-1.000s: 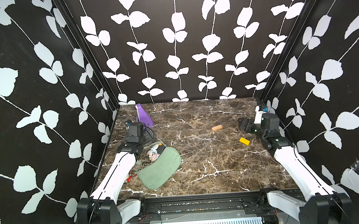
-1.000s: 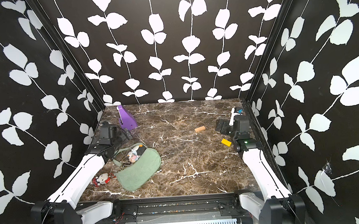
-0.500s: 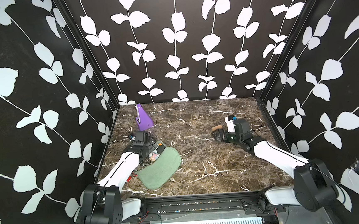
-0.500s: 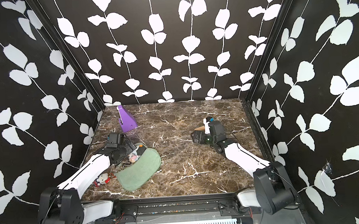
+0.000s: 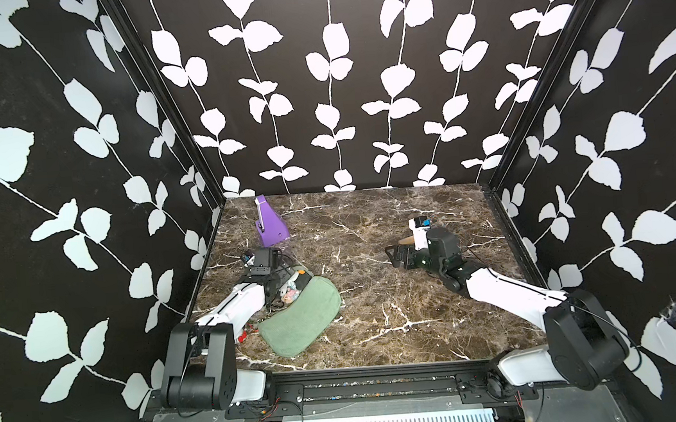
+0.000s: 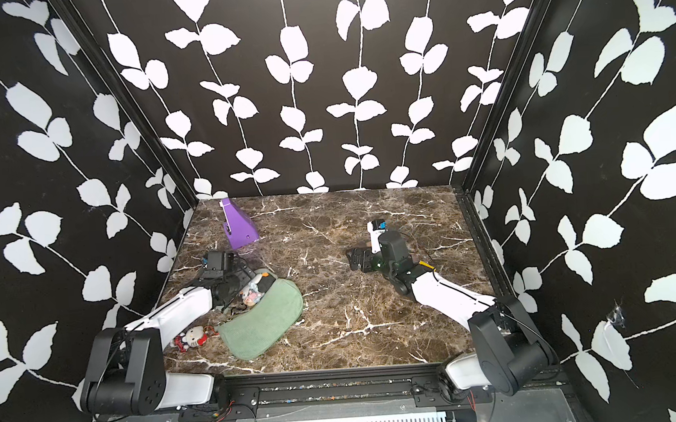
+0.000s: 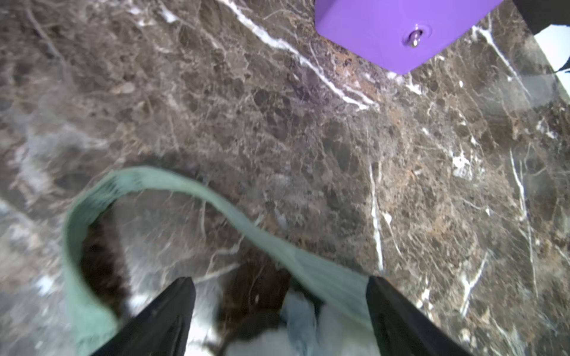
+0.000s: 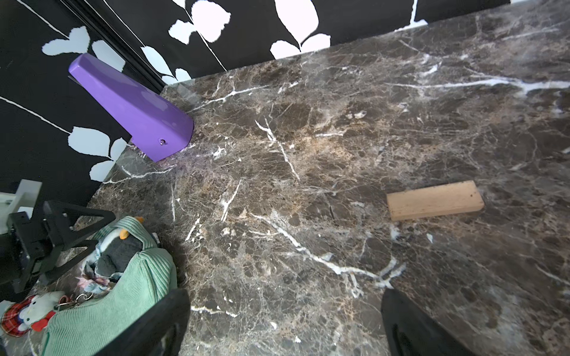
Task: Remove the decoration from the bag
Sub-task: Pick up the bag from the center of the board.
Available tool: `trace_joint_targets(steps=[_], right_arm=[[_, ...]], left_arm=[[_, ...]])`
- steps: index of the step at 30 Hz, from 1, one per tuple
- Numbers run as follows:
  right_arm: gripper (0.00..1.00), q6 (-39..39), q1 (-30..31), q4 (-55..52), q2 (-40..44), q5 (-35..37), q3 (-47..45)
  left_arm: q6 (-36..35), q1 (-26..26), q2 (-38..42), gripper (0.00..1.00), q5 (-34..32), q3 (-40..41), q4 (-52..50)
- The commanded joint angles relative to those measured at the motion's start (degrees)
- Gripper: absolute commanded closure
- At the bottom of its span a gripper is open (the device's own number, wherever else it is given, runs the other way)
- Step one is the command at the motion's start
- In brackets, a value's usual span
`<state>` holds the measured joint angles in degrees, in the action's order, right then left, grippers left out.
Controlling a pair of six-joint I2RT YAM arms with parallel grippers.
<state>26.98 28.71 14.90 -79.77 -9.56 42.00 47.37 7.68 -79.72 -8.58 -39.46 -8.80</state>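
The left hand (image 7: 279, 280) has dropped low onto the upper-left edge of the bag (image 5: 303, 316). Its fingers (image 7: 166, 314) stand spread either side of the grey plush decoration (image 8: 117, 252) and the strap (image 7: 185, 185), gripping nothing yet. The right hand (image 8: 285, 292), also spread and empty, has swung from the right edge toward mid-frame. The bag lies lower left on the worktop (image 5: 396, 318), so I judge that pinching the decoration comes next.

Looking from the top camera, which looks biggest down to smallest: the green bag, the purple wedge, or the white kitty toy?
1. Soft sage-green fabric bag
2. Purple plastic wedge, though it sits farther from the camera
3. White plush kitty with red bow
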Motion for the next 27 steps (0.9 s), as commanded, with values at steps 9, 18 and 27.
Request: trace_joint_targets(steps=[9,18,27], right_arm=[[0.05,-1.76,2.01,7.39,0.58,3.84,-1.94],[0.05,-2.88,2.25,6.53,5.16,3.67,-3.22],[0.04,-2.77,2.15,-0.40,10.23,-2.07,2.02]], left_arm=[[-2.33,-1.72,-6.95,0.43,1.80,-1.61,9.26],[-6.76,1.14,-2.55,0.99,2.43,-10.79,3.75],[-14.00,8.51,4.19,1.00,4.52,-25.71,-6.68]])
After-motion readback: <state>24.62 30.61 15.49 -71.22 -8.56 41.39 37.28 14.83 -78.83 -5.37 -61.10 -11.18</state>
